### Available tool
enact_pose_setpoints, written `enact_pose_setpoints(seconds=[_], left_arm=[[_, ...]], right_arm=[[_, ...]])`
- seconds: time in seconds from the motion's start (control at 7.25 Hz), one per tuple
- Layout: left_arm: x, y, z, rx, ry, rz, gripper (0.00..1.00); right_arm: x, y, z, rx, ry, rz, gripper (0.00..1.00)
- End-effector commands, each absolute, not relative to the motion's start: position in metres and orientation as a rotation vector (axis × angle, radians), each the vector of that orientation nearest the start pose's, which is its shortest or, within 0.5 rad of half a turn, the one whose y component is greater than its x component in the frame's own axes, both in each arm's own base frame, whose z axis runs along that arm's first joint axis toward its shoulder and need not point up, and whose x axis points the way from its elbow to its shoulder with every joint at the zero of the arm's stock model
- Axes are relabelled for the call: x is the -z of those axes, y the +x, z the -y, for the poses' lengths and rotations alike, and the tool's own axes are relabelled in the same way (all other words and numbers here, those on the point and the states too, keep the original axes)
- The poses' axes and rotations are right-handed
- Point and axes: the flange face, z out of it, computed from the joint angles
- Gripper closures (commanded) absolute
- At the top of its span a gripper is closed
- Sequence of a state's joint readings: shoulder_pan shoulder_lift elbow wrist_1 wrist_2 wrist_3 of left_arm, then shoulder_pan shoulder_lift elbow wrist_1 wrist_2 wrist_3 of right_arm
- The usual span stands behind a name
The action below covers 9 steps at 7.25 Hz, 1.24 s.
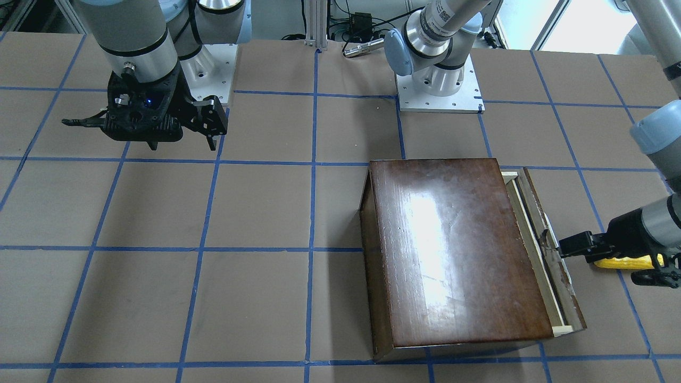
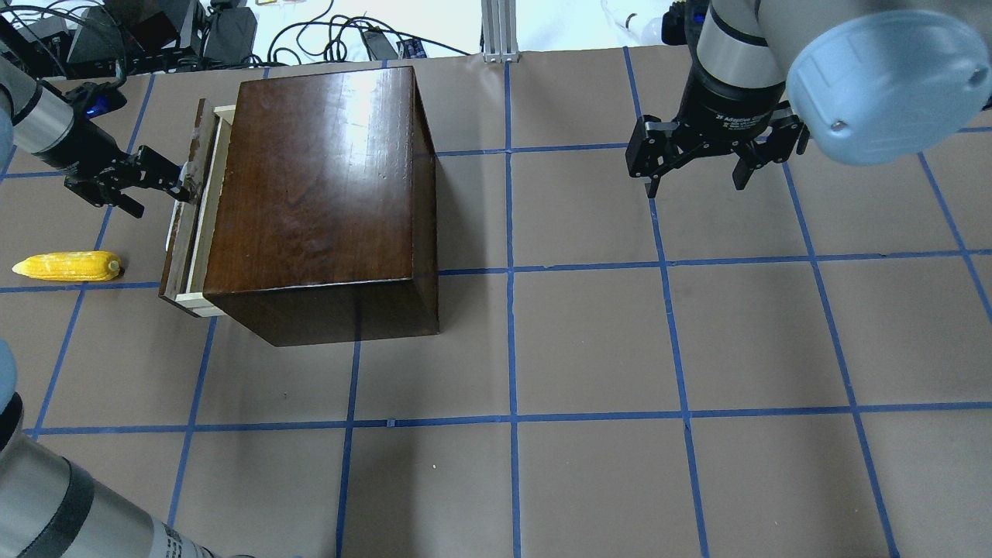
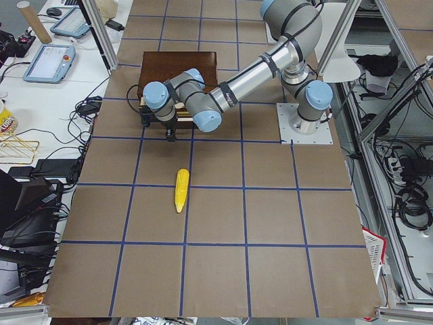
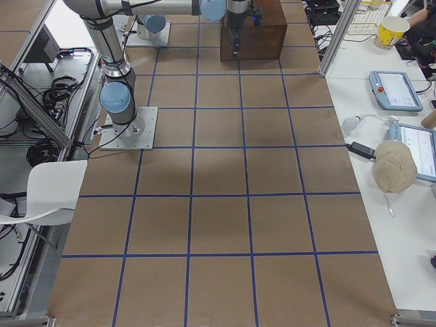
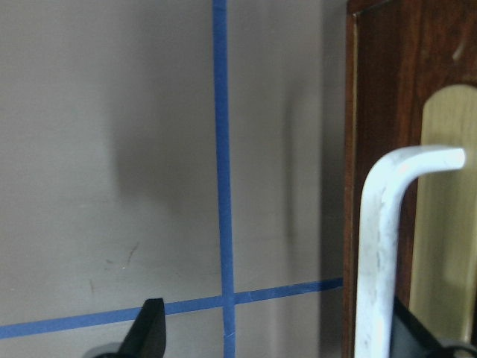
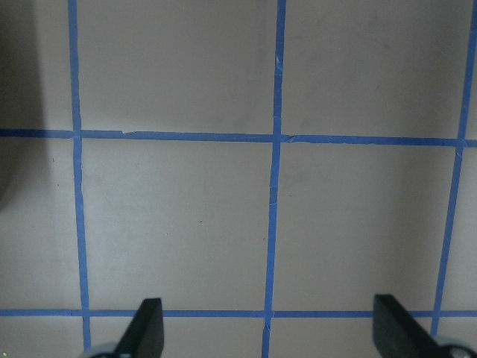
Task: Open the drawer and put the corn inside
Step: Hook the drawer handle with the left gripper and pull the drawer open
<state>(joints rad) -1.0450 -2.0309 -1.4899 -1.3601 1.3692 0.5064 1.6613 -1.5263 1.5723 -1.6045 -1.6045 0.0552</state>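
The dark-brown box [image 2: 318, 186] stands on the table's left side. Its drawer [image 2: 188, 225] is pulled out a little, showing a strip of pale wood behind the chipped dark front panel [image 1: 553, 276]. My left gripper [image 2: 180, 180] is at the drawer's front. In the left wrist view it [image 5: 283, 332] is open, with the white handle [image 5: 380, 246] between the fingers, close to the right one. The yellow corn [image 2: 66, 266] lies on the table left of the drawer, partly hidden behind the arm in the front view [image 1: 622, 262]. My right gripper [image 2: 695, 186] is open and empty above the table.
The table is brown with a blue tape grid [image 2: 511, 271]. The arm bases [image 1: 439, 88] are bolted along the robot's edge. Cables and equipment [image 2: 225, 31] lie beyond the far edge. The right wrist view shows only bare table [image 6: 179, 224] below.
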Motion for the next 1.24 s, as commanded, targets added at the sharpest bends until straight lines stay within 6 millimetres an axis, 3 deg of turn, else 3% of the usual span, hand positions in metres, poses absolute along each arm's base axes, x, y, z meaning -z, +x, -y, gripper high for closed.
enact_pose_setpoints(seconds=[0.0, 0.97, 1.1], left_arm=[[-0.286, 0.209, 0.620, -0.054, -0.098, -3.396, 0.00], [-0.290, 0.216, 0.621, -0.037, -0.086, -3.382, 0.00], [-0.289, 0.224, 0.618, -0.036, -0.102, -3.383, 0.00]], right_arm=[[-0.468, 0.175, 0.495, -0.016, -0.056, -3.176, 0.00], [-0.468, 0.175, 0.495, -0.016, -0.056, -3.176, 0.00], [-0.468, 0.175, 0.495, -0.016, -0.056, -3.176, 0.00]])
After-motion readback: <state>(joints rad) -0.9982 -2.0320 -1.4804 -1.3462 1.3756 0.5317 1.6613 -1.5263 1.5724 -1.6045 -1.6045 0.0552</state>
